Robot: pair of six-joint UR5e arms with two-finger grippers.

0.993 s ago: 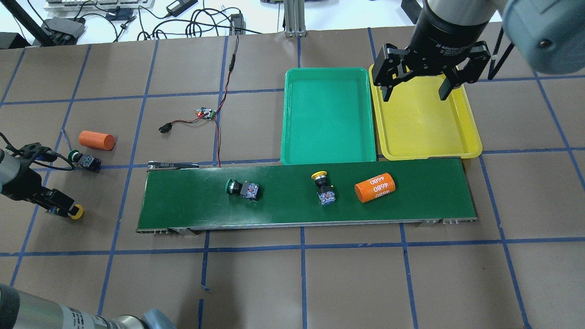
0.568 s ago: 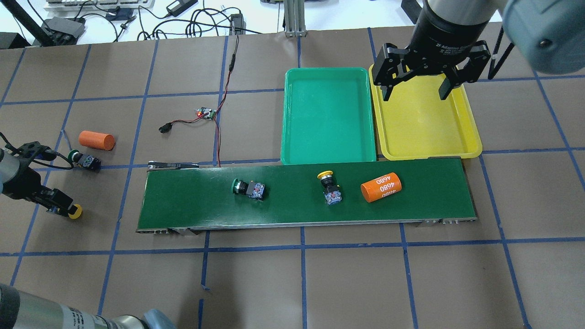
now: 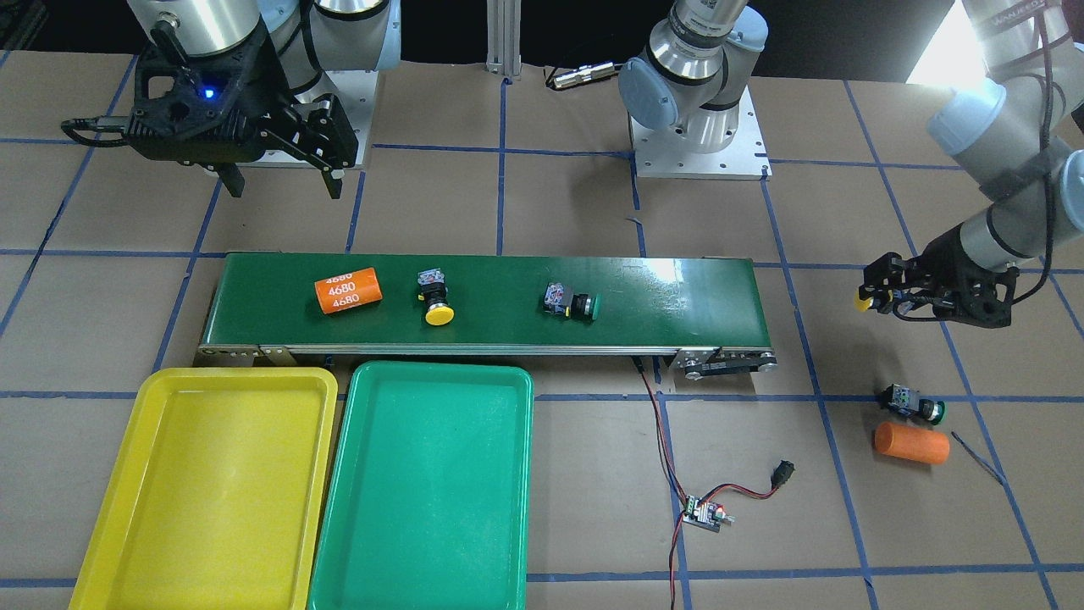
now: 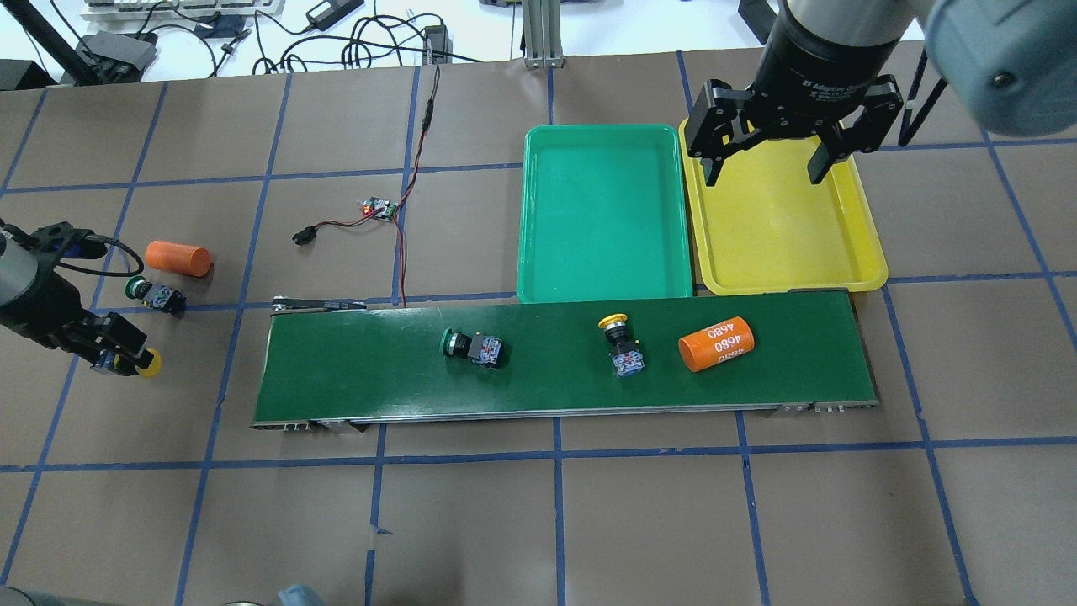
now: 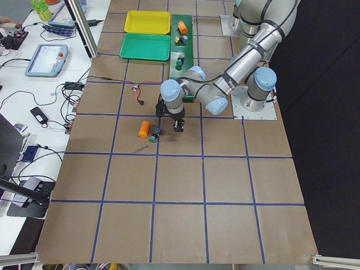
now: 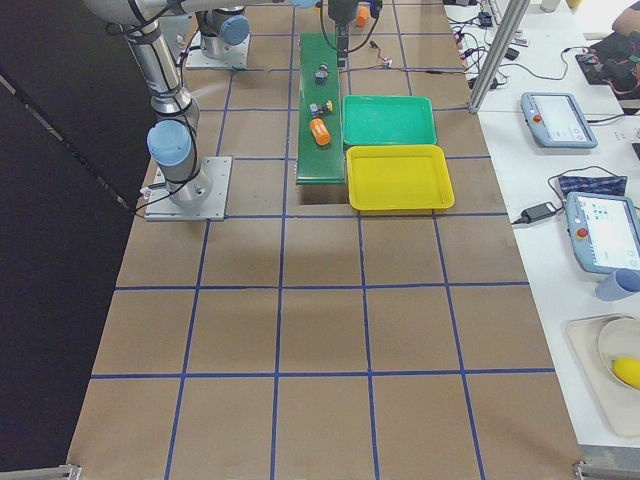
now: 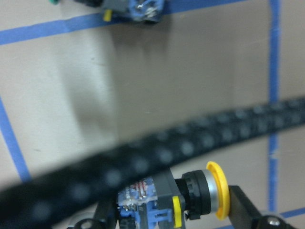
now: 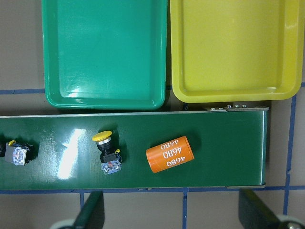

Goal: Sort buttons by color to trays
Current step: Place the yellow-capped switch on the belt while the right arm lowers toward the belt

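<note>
From the front, the left gripper (image 3: 879,290) hangs off the end of the belt (image 3: 677,288) with a yellow cap poking out, and a green button (image 3: 913,404) lies on the table just beside an orange cylinder (image 3: 911,442). On the belt sit a second green button (image 3: 572,303), a yellow button (image 3: 436,301) and a second cylinder (image 3: 347,290). The yellow tray (image 3: 212,491) and green tray (image 3: 423,491) lie side by side along the belt, neither holding a button yet. The right gripper (image 3: 284,180) hovers with jaws spread, empty. The overhead view repeats this layout and shows the left grip at its edge. The side views add only the long table (any jaws there are too small to judge). The left wrist view settles it: the held button (image 7: 190,200) appears clamped lengthwise, with one finger (image 7: 243,210) against the cap face. The right wrist view alone shows the yellow button from straight above, cap toward the green tray, with the gripper's parted fingers (image 8: 93,212) at the frame's bottom. These switches look light, rigid and hard. The round cap could slip or roll, so the squarer body seems the safer hold.
</note>
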